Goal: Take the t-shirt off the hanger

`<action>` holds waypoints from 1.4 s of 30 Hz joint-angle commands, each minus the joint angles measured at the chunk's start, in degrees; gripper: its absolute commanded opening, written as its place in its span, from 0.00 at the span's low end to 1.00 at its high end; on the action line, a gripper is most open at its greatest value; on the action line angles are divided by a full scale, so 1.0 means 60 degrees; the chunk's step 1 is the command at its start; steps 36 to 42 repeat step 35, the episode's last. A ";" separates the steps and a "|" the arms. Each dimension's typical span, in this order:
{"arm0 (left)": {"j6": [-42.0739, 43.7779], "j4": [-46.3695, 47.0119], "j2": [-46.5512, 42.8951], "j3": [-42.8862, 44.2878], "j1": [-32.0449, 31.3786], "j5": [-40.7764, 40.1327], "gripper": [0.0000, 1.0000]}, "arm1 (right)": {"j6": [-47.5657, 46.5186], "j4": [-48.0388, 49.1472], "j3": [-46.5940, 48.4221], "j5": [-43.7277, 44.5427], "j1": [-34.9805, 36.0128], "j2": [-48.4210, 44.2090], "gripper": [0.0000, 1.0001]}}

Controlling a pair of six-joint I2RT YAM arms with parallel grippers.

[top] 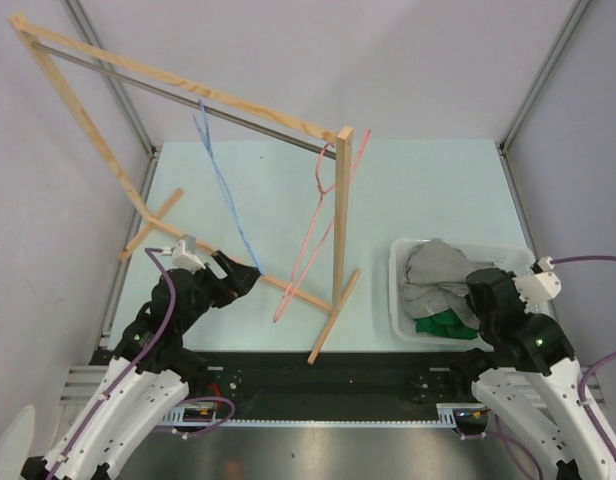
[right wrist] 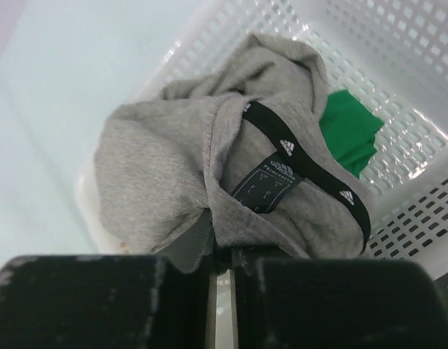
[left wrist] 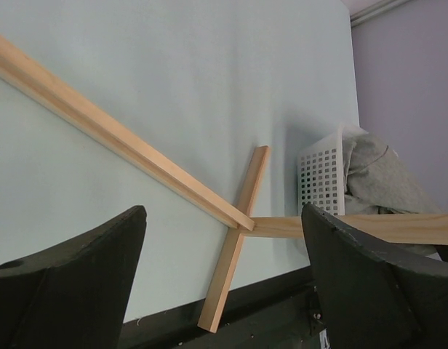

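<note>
Top external view: the grey t-shirt [top: 433, 270] lies crumpled in a white perforated basket [top: 458, 243] on the right side of the pale desk [top: 408, 190], on top of a green garment [top: 443, 325] that shows at the basket's near edge. The right tool [top: 478, 295] sits low over the basket's near right part. In the right wrist view its two dark fingers [right wrist: 333, 305] are drawn almost together, and a fold of the grey fabric runs down into the slim gap, so it appears closed on the shirt; the collar with its black band and printed label faces up. A wooden rack [top: 341, 230] stands on the desk, and from its rail hang a blue hanger [top: 223, 195] and a pink hanger [top: 323, 215], both bare. The left tool [top: 243, 278] is just beside the lower end of the blue hanger, near the rack's base bar. In the left wrist view its fingers [left wrist: 71, 276] are spread wide with nothing between them.
</note>
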 commanded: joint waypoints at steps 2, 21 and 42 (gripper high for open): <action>0.0013 0.0546 -0.0083 -0.0388 0.0014 0.0754 0.92 | 0.1081 0.0469 -0.0835 -0.0735 -0.0065 0.0370 0.22; 0.0027 0.1351 -0.0450 -0.1106 0.0014 0.2379 0.92 | -0.2152 0.0992 0.1362 -0.4054 -0.0080 -0.0391 0.99; -0.0075 0.3663 -0.0889 -0.2175 -0.0088 0.5395 0.95 | -0.2698 0.5200 -0.0966 -0.8836 -0.0051 -0.1223 1.00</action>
